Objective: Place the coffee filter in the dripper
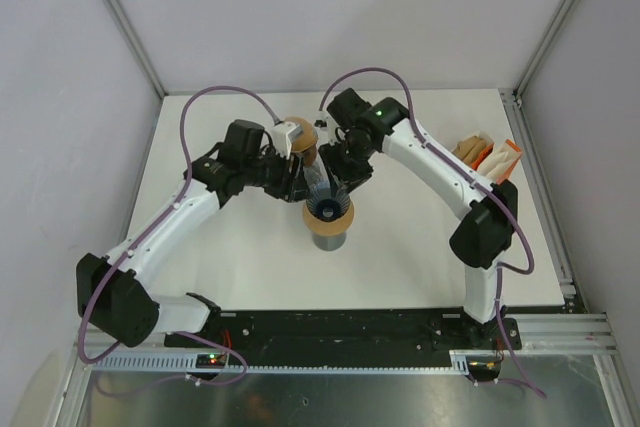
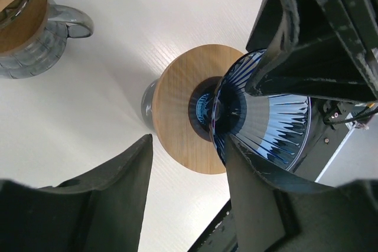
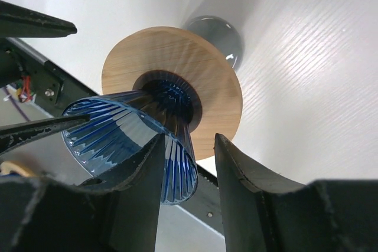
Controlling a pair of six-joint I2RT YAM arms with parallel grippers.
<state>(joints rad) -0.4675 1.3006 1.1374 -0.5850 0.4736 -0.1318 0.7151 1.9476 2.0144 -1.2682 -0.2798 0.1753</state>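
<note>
Both jaws stand spread — the right pair straddles the dripper (image 3: pixel 124 128) rim (blue, ribbed).

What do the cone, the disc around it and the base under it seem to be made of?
Cone: clear blue glass or plastic, glossy; ribbed, and you see through it.
Disc: pale wood, matt; fine grain lines show.
Base: grey, glossy, perhaps glass or ceramic; it carries a bright highlight.

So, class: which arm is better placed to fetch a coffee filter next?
Right. The coffee filters lie far right, beside the right arm, across the dripper from the left arm; the right gripper stands open.
</note>
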